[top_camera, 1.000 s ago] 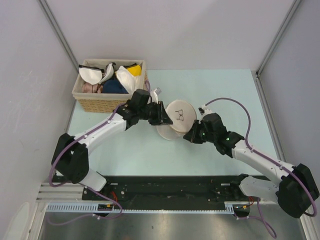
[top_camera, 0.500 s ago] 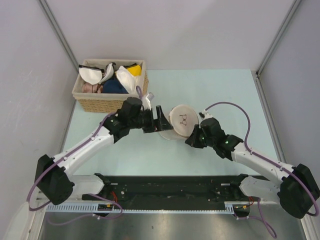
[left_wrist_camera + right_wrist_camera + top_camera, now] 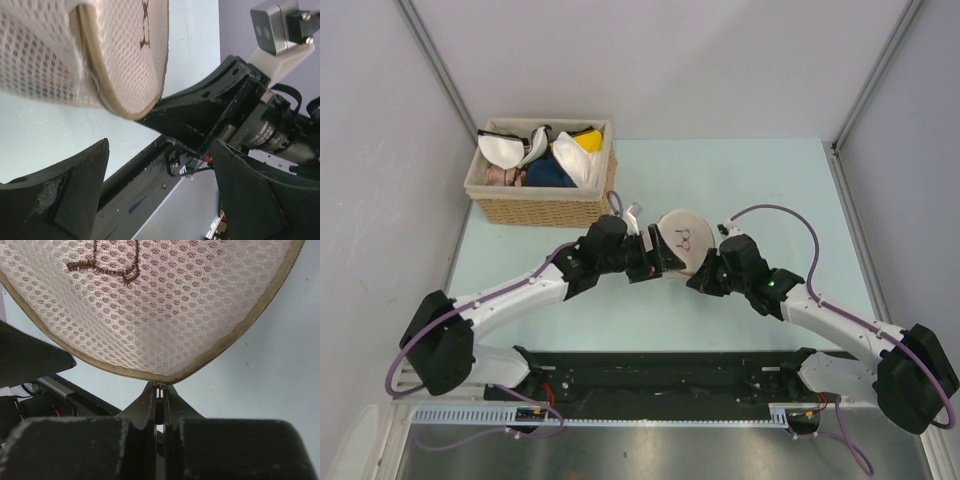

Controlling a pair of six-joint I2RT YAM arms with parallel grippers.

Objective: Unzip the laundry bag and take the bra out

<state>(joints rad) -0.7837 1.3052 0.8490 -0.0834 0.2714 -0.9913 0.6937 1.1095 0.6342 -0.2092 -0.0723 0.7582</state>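
Pinching with my right tool (image 3: pixel 159 399), I have its two fingers pressed together at the lowest point of the laundry bag's (image 3: pixel 165 305) tan rim, where the zipper runs. A thin sliver of something sits between the tips, too small for me to name. In the overhead view this right tool (image 3: pixel 702 270) meets the near right edge of the laundry bag (image 3: pixel 682 238), which stands tilted on the table (image 3: pixel 770 180) with its round face and dark line drawing turned up toward the camera.

My left tool (image 3: pixel 155 185) is spread wide and grips nothing. Its two dark fingers (image 3: pixel 60 200) frame the lower corners of its wrist view, and the bag (image 3: pixel 115 55) hangs above and between them, apart from both. From overhead the left tool (image 3: pixel 660 255) sits just beside the bag's left side.

The bra (image 3: pixel 62 75) shows only as a faint red tint through the mesh wall, so it lies inside the bag. I cannot tell from any view whether the zipper has been opened at all.

A wicker basket (image 3: pixel 535 208) holding white, yellow and dark blue garments stands at the far left corner of the table, well apart from the bag.
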